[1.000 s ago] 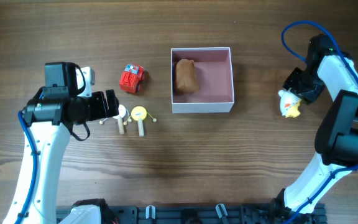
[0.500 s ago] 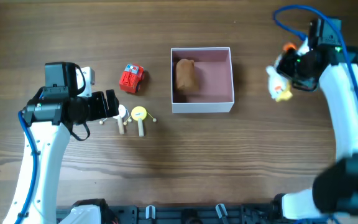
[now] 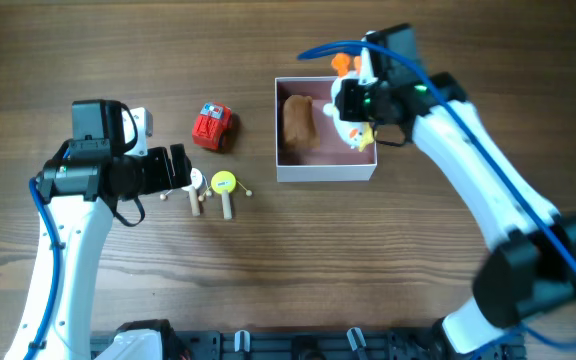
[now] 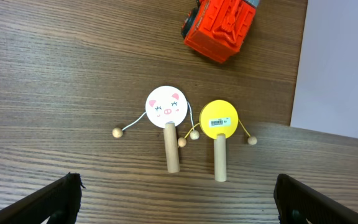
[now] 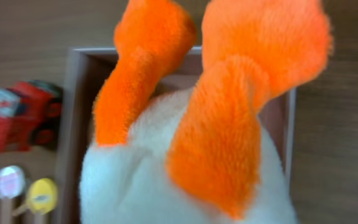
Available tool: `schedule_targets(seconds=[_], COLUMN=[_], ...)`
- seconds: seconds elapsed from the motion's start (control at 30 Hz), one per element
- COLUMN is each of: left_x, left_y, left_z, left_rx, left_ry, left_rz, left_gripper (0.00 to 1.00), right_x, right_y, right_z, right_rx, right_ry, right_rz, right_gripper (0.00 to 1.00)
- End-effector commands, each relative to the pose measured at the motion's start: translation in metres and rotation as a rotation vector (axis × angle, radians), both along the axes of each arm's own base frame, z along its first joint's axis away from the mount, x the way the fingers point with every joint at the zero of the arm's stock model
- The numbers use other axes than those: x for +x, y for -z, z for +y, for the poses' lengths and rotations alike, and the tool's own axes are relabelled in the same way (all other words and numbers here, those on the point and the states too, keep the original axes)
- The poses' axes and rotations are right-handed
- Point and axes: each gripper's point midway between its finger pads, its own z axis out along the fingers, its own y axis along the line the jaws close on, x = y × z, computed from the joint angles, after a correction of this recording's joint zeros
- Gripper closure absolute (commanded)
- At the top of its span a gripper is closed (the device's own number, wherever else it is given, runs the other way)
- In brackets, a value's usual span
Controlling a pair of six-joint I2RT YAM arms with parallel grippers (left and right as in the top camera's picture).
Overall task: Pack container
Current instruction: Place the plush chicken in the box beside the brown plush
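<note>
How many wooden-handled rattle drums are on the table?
2. The pig-face rattle and the yellow rattle lie side by side on the table, beside the red toy car; none seen elsewhere.

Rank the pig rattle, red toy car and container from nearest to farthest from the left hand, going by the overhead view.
1. Pig rattle, just off the fingertips of the left hand.
2. Red toy car, farther back and to the right.
3. Container, farthest, well off to the right.

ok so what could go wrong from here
The white plush toy with orange feet hangs close to the right wall of the white-walled pink box; released there, it may catch the wall and tumble out. Further left, it could land on the brown soft lump and sit proud.
</note>
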Motion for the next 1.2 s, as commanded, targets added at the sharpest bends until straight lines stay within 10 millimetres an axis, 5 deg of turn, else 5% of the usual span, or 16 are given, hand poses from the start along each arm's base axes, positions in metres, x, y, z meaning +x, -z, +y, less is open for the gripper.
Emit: schedule_targets(seconds=[0.0, 0.13, 0.23, 0.27, 0.37, 0.7, 0.83, 0.93, 1.03, 1.17], left_x=[0.004, 0.004, 0.004, 0.004, 0.004, 0.004, 0.007, 0.009, 0.008, 0.008], left_y=[-0.005, -0.005, -0.005, -0.005, -0.005, -0.005, -0.007, -0.012, -0.015, -0.016], left_z=[0.003, 0.003, 0.003, 0.003, 0.003, 0.003, 0.000, -0.017, -0.028, -0.031], left_rx=[-0.002, -0.002, -0.002, -0.002, -0.002, -0.002, -0.018, -0.133, -0.207, -0.221], left_ry=[-0.017, -0.017, -0.017, -0.017, -0.017, -0.017, -0.020, -0.028, -0.023, -0.015], left_rz=[-0.013, -0.013, -0.013, -0.013, -0.013, -0.013, -0.027, -0.029, -0.023, -0.028], left_gripper=[0.00, 0.00, 0.00, 0.00, 0.00, 0.00, 0.00, 0.00, 0.00, 0.00], right_x=[0.013, 0.014, 0.016, 0.018, 0.021, -0.012, -0.034, -0.043, -0.046, -0.051], right_y=[0.060, 0.090, 0.085, 0.074, 0.044, -0.112, -0.147, -0.146, -0.118, -0.057], right_z=[-0.007, -0.007, -0.007, -0.011, -0.014, -0.028, -0.056, -0.085, -0.116, -0.142], right_rx=[-0.094, -0.120, -0.142, -0.161, -0.167, -0.082, -0.088, -0.080, -0.104, -0.129], right_ry=[0.000, -0.023, -0.067, -0.058, -0.043, -0.011, 0.058, 0.159, 0.242, 0.322], right_rz=[0.065, 0.105, 0.084, 0.063, 0.018, -0.256, -0.306, -0.256, -0.147, 0.045], right_gripper=[0.66, 0.50, 0.33, 0.11, 0.02, 0.00, 0.00, 0.00, 0.00, 0.26])
